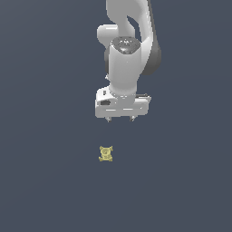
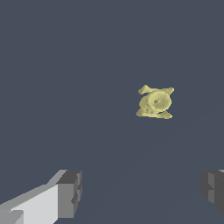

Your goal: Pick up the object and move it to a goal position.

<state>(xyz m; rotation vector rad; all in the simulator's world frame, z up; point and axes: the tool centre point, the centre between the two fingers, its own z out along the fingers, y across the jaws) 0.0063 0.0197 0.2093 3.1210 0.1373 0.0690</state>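
The object (image 1: 106,153) is a tiny olive-yellow knobbly lump with darker marks, lying on the dark grey floor. It also shows in the wrist view (image 2: 155,103). My white gripper (image 1: 120,119) hangs above the floor, apart from the object, which lies lower in the exterior view and slightly toward that view's left. The gripper is open and empty: in the wrist view its two grey fingertips (image 2: 70,192) stand wide apart with nothing between them (image 2: 142,192).
The white arm (image 1: 129,50) rises to the upper edge of the exterior view. Plain dark grey floor (image 1: 45,181) lies all around; nothing else shows.
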